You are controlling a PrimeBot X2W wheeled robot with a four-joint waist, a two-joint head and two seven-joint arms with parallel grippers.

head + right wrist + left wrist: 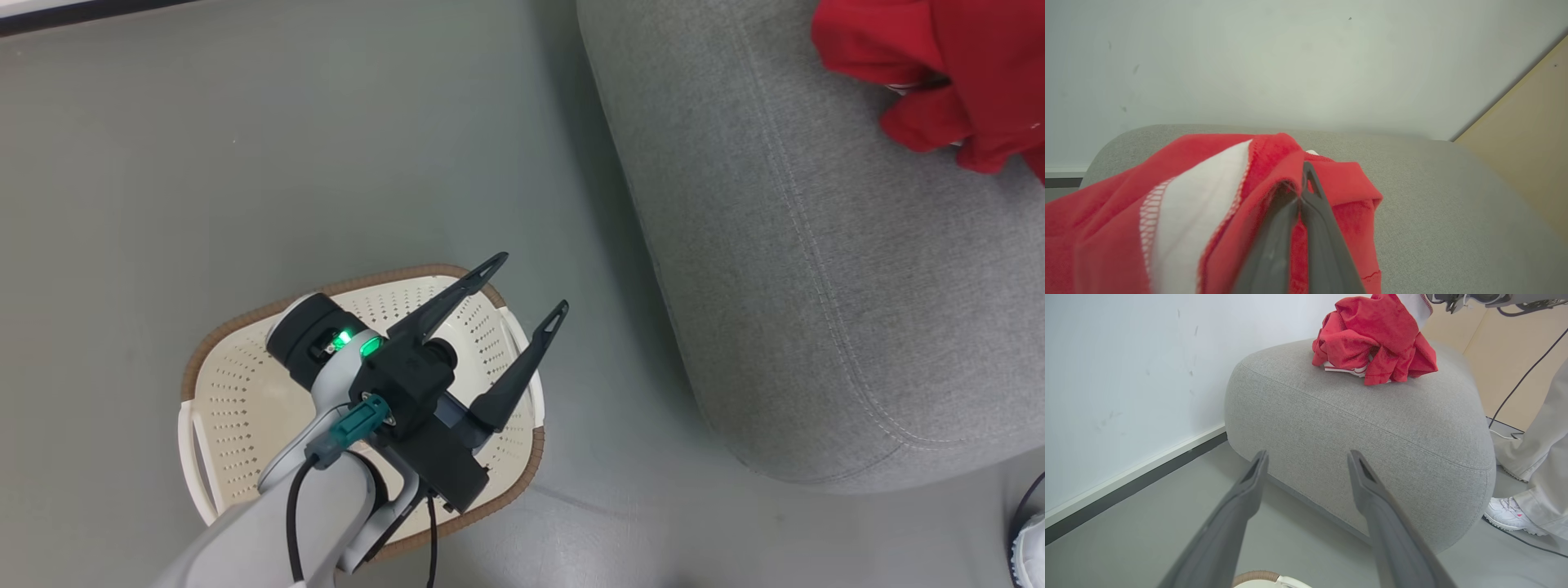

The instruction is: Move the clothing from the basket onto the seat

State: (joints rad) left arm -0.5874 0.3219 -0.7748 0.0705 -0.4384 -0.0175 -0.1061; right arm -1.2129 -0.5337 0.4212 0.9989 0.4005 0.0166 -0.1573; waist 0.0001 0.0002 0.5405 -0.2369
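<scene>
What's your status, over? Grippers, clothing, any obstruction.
Left gripper open, above the basket. Right gripper shut on the clothing, which lies on the seat. Person's shoe beside the seat, not blocking.

A bare lab-like room — grey sofa (1363, 428), blank white wall (1126, 375), smooth grey floor (245, 163) (a cable (1529, 370) trailing).

head: top-down; left wrist: low; right wrist: close; shared: seat (816, 286)

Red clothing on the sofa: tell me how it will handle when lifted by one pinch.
Likely floppy: the red clothing lies crumpled in folds on the sofa. Probably light, drooping around the right gripper pinching it. Unlikely to slip; its surface looks fuzzy.
</scene>
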